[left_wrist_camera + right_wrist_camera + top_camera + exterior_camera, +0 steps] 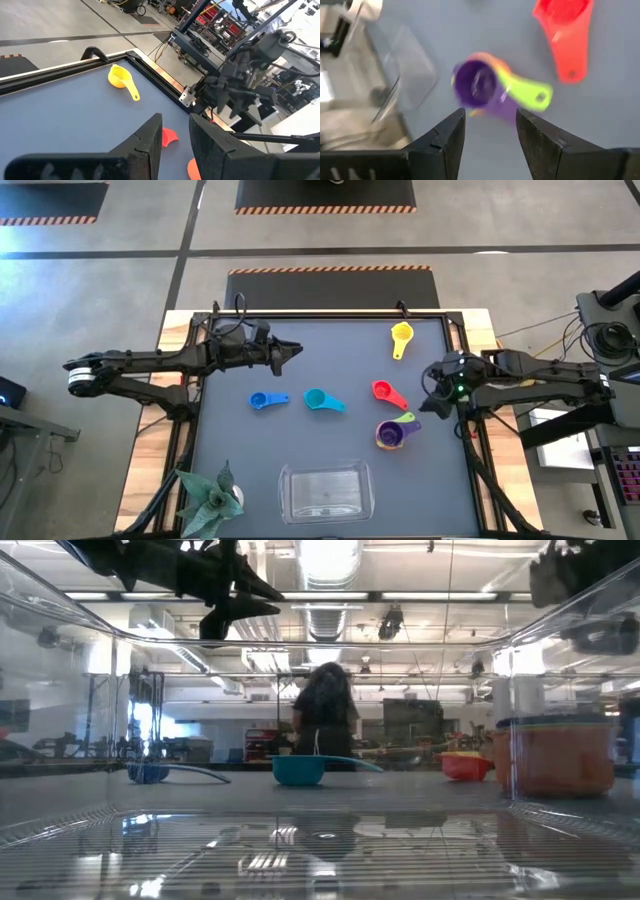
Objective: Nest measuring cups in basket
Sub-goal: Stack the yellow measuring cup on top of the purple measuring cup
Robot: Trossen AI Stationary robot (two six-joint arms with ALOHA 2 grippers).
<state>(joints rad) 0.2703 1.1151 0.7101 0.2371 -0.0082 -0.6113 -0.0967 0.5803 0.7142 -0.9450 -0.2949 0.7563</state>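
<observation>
Three nested cups, purple (390, 434) inside with green and orange, stand on the mat near its right edge; in the right wrist view the purple bowl (474, 85) and the green handle (532, 96) show. The red (386, 391), teal (318, 399), blue (261, 400) and yellow (402, 334) cups lie singly on the mat. The clear basket (325, 492) rests at the near edge. My right gripper (430, 402) hovers open above the stack, just to its far right, with its fingers (447, 135) short of it. My left gripper (292, 352) hangs nearly closed over the far left of the mat.
A green-leaved toy plant (208, 502) stands at the near left corner, left of the basket. A raised black frame (330, 313) rims the mat. In the low view a person (324, 710) stands in the room behind the table. Bare mat lies between the cups and the basket.
</observation>
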